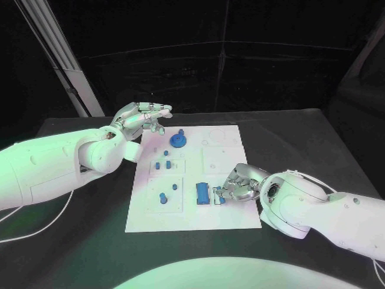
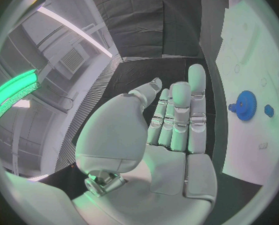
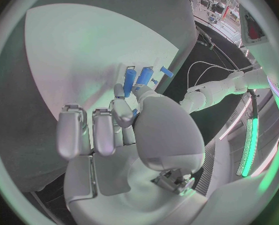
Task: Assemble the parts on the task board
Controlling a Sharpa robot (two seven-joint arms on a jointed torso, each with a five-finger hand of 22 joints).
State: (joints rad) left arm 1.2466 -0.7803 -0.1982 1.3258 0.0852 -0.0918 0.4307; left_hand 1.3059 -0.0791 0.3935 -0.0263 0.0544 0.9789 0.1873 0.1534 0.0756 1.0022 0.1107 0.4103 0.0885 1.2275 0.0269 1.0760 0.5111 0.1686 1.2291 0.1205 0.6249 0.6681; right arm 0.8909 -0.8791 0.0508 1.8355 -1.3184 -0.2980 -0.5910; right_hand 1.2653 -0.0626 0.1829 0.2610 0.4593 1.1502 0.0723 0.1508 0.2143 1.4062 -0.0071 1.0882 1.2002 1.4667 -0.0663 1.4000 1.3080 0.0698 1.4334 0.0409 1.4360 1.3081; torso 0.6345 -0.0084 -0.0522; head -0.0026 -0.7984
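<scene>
The white task board (image 1: 223,211) lies in the middle of the black table. A blue gear part (image 1: 178,141) stands near the board's far end and also appears in the left wrist view (image 2: 244,105). Small blue pegs (image 1: 162,164) stand in the board's left column. A blue cylinder (image 1: 201,191) lies near the board's middle. My right hand (image 1: 237,184) hovers over the board just right of the cylinder, thumb and a finger pinching a small blue part (image 3: 134,113). My left hand (image 1: 145,117) hovers over the board's far left corner, palm (image 2: 171,150) empty, fingers apart.
A slanted metal post (image 1: 71,66) stands beyond the table's far left corner. A cable (image 1: 36,223) trails over the table under my left arm. Black curtains close off the back. Bare board lies near its front edge.
</scene>
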